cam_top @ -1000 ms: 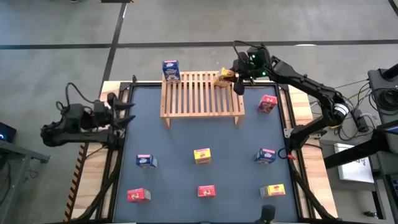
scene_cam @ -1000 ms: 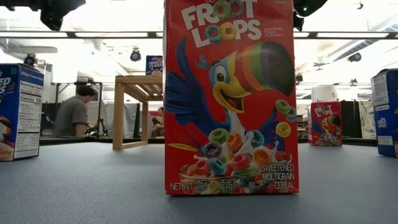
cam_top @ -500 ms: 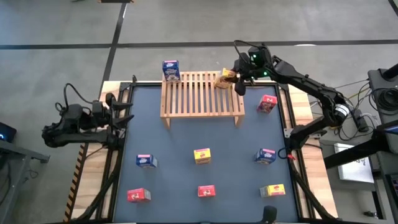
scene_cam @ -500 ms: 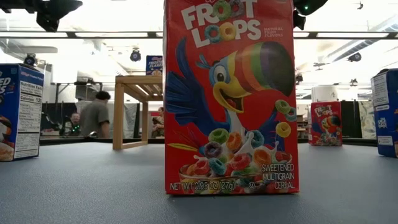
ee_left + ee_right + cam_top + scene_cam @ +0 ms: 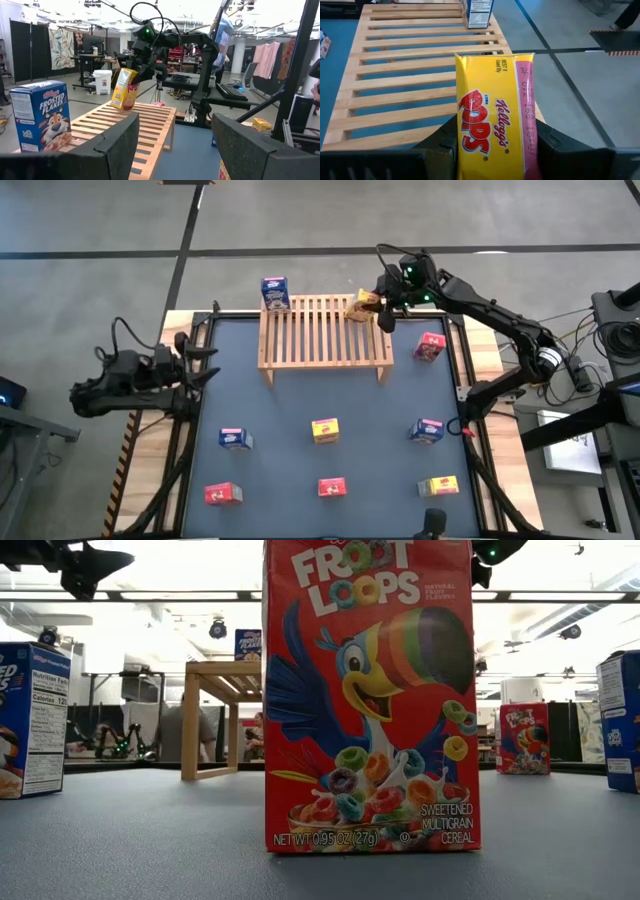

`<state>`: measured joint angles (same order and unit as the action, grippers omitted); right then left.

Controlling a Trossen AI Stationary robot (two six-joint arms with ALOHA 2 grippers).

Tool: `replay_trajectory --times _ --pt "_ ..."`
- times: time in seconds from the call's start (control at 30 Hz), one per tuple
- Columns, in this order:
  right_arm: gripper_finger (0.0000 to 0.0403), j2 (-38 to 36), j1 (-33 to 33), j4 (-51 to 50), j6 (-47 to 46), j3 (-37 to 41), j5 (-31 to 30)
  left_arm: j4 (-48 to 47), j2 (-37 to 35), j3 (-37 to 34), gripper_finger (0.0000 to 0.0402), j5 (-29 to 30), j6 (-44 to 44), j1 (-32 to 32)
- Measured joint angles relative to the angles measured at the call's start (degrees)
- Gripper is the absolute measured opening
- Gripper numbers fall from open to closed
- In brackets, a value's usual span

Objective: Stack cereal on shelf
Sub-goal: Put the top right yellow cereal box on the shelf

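Right fingers [image 5: 372, 304]: we see them clamped on a yellow box [image 5: 361, 305], held tilted above the rack's far right corner, not yet resting on the slats.
Rack [image 5: 325, 345]: it stands at the desk's far edge, roughly midway along it.
Blue box on rack [image 5: 275, 293]: upright at the rack's far left corner, well apart from the yellow box.
Left fingers [image 5: 205, 360]: apart and holding nothing, waiting at the desk's left edge.
Boxes on the desk [image 5: 280, 410]: we count 7 not yet stacked. A red box [image 5: 430, 346] sits near the right edge beside the rack; 1 blue, 1 yellow and 1 blue form a middle row; 1 red, 1 red and 1 yellow lie along the near edge.
Risk 1: we judge that if the yellow box is let go while tilted, it may topple flat, or slide off the far edge of the rack, since it hangs right over that corner.
Risk 2: a box corner could catch in a gap between slats and leave the box leaning.
Risk 3: lowering too hard might nudge the rack itself.
Change, right arm: we see no shift from 1 second ago; the yellow box hangs in the same spot at the same tilt.
Change, left arm: it has drifted slightly; its fingers are no wider.
Change, room: in the low view a person [image 5: 184, 730] behind the rack's leg has moved rightward.
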<state>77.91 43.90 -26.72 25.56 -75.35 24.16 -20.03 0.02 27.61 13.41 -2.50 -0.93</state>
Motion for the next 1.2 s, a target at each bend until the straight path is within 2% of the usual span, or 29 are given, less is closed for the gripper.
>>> replay_trajectory --times 1.2 --pt "0.0130 0.0 0.0 -3.3 2.1 -0.1 0.1 0.4 0.0 0.1 0.0233 1.2 0.2 0.0"
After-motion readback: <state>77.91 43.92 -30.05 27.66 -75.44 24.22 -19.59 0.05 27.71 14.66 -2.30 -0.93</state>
